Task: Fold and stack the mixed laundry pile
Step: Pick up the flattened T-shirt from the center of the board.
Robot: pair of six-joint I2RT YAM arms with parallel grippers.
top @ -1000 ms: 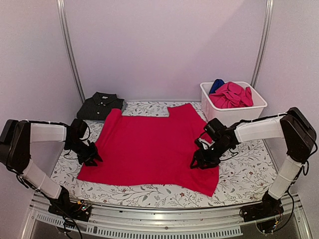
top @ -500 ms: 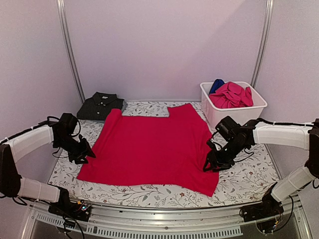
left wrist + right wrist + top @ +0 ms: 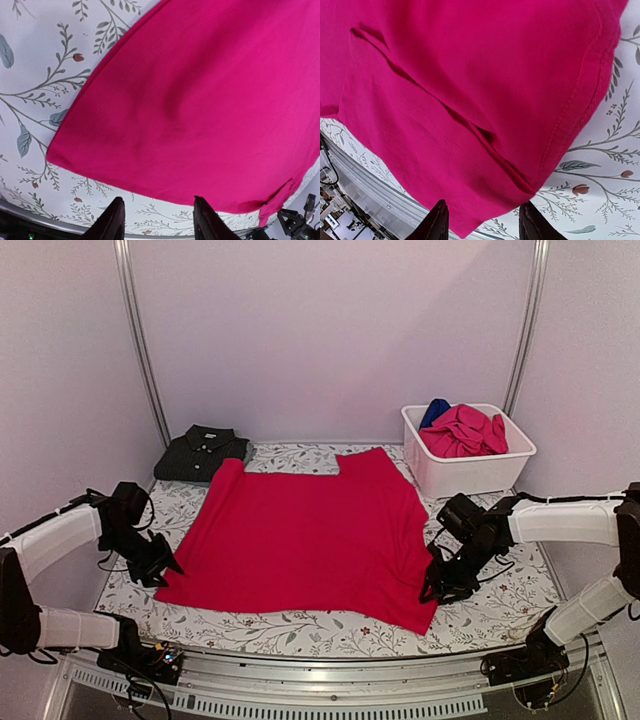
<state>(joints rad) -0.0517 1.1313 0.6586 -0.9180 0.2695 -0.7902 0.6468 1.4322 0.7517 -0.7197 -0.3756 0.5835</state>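
The red tee [image 3: 300,540] lies spread flat in the middle of the surface [image 3: 500,605], between the two arms. The folded dark polo [image 3: 203,452] sits at the far left, and a pink garment [image 3: 462,430] and a blue one [image 3: 435,410] are heaped in the tub [image 3: 470,475] at the far right. The tee looks light, thin and limp. It will probably sag and drag when lifted and slide easily on the patterned cover, so it is best pinched through both layers at the hemmed near corners. The stitched edge there gives the fingers something firmer than the bare middle. The left hand [image 3: 160,570] hovers just off the near left corner, and its wrist view [image 3: 157,212] shows the fingers moderately apart with nothing between them. The right hand [image 3: 442,590] sits beside the near right corner. Its own view [image 3: 484,212] also shows a moderate, empty gap, above a doubled crease in the cloth. A second ago both hands were further in, the left against the tee's left edge and the right on the cloth itself. Both have since swung outward and toward the near edge, while the tee has hardly shifted.
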